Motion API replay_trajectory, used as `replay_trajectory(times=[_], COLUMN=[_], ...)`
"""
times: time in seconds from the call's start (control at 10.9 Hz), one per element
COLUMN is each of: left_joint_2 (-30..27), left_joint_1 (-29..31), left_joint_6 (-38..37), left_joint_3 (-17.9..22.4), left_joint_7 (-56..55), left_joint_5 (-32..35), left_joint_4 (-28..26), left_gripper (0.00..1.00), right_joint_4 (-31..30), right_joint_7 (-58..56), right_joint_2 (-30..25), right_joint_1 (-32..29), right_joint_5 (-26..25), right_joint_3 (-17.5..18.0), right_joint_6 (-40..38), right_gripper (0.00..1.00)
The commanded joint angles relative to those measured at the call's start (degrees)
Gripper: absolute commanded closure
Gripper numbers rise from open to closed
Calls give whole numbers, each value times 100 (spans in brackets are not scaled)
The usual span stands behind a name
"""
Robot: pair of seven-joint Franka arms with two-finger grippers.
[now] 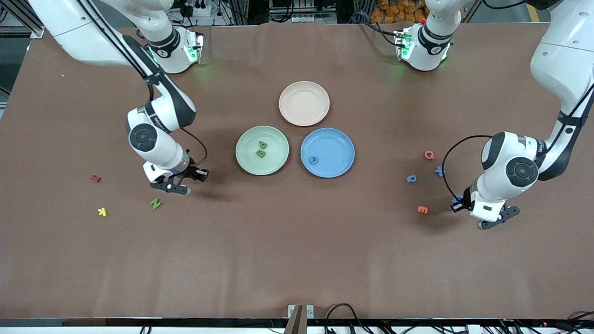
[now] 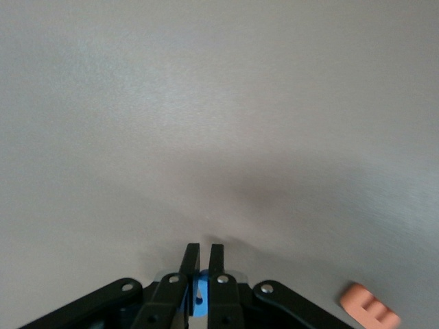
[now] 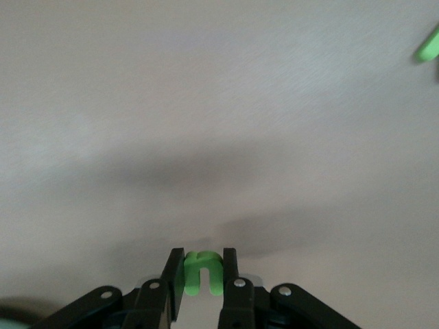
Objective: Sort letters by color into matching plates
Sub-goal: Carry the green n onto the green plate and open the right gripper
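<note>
Plates for sorting sit mid-bench: the pale green plate [image 1: 262, 150] already carries two green letters, and the blue plate [image 1: 327, 152] beside it, toward the left arm's end, carries one blue letter. To do this step well, carry each held piece level over its matching plate before letting go: the right gripper [image 3: 200, 274] is clamped on a green letter [image 3: 201, 271] and the left gripper [image 2: 201, 269] on a blue letter [image 2: 199, 293]. Only the wrist views show these held pieces; only the front view shows the loose blue P [image 1: 411, 178] and blue X [image 1: 439, 171].
</note>
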Motion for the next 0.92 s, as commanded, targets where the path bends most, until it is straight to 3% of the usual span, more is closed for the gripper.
replay_trajectory(times=[0.0, 0.46, 0.74, 0.83], left_joint_2=[-299, -817, -906, -941], left_joint_1=[33, 77, 68, 59], left_joint_6=[-403, -1273, -1783, -1932], left_joint_3=[-281, -976, -1590, -1784], left_joint_7=[-76, -454, -1006, -1191], left_joint_5=[39, -198, -207, -207], left_joint_4=[-62, -88, -62, -44], left_gripper=[100, 100, 100, 100], right_joint_4=[-27, 122, 192, 192], right_joint_7=[587, 1344, 1486, 1434], right_joint_2=[-279, -306, -244, -244], right_joint_1=[758, 2017, 2230, 2256], right_joint_5=[659, 1162, 1162, 1153], right_joint_3=[-20, -90, -90, -90], right_joint_6=[-151, -159, -159, -159], right_gripper=[78, 77, 75, 63])
